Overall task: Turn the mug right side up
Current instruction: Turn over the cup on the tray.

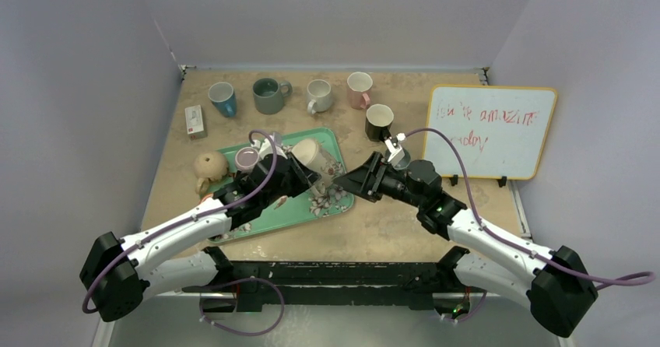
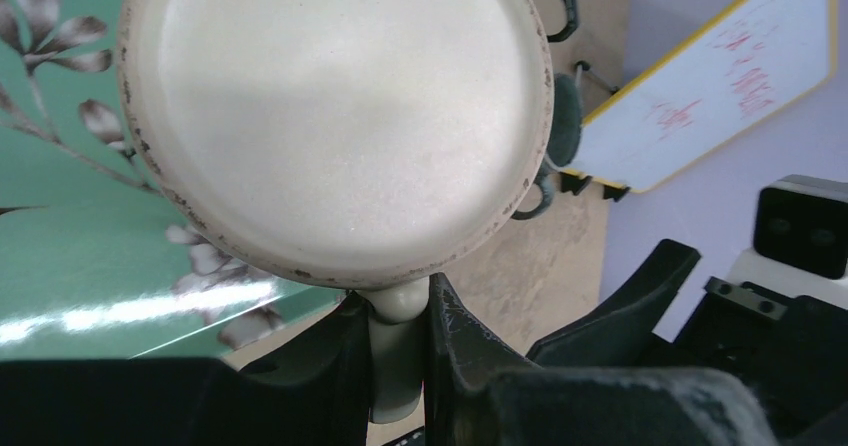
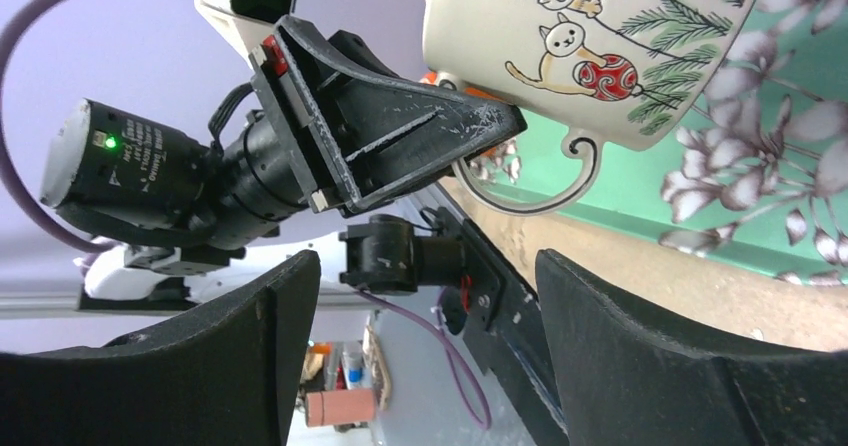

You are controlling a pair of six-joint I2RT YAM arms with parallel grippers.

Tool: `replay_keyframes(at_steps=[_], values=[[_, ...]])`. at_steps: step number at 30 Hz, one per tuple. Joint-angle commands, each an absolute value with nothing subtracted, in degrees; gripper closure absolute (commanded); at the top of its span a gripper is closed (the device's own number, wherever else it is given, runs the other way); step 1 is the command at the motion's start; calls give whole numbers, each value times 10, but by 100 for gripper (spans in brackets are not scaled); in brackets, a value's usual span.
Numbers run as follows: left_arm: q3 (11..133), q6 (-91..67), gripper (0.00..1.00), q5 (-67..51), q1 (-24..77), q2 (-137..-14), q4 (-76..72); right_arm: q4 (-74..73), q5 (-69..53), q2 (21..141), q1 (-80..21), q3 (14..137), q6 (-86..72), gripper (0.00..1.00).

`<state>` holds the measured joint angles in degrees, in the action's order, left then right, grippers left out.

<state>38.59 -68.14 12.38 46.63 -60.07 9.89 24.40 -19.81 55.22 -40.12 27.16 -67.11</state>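
The cream mug (image 1: 313, 157), printed with cats and fir sprigs, is held tilted on its side just above the green floral tray (image 1: 289, 215). My left gripper (image 1: 305, 179) is shut on the mug's handle (image 2: 397, 351). The mug's flat base (image 2: 335, 116) fills the left wrist view. My right gripper (image 1: 352, 182) is open and empty, just right of the mug and not touching it. In the right wrist view the mug (image 3: 590, 46) and its handle (image 3: 560, 181) show above my right gripper (image 3: 430, 351), with the left gripper's fingers (image 3: 400, 156) clamped on the handle.
Along the back stand a blue mug (image 1: 222, 98), a grey-green mug (image 1: 269, 96), a white mug (image 1: 320, 96), a pink mug (image 1: 359, 89) and a black mug (image 1: 379, 121). A whiteboard (image 1: 490, 129) stands at right. A lilac mug (image 1: 247, 159), a beige round object (image 1: 210, 166) and a small box (image 1: 194, 120) are at left.
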Motion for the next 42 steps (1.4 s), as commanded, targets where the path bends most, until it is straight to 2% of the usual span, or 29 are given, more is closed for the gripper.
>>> replay_keyframes(at_steps=[1,7,15,20,23,31,42], values=[[401,-689,100,132,465,-561,-74,295,-169,540,-405,268,-706,21],[402,-685,100,117,465,-558,-134,311,-146,536,-404,267,-744,27],[416,-670,100,113,465,-571,-101,289,-145,549,-405,285,-693,27],[417,-706,100,135,465,-575,-87,266,-147,549,-410,315,-481,26],[423,-762,100,164,465,-574,-51,233,-102,560,-418,342,-355,25],[437,-895,100,188,465,-573,-48,389,-94,580,-438,334,-245,24],[517,-951,100,235,465,-594,-52,518,-70,634,-492,349,-141,28]])
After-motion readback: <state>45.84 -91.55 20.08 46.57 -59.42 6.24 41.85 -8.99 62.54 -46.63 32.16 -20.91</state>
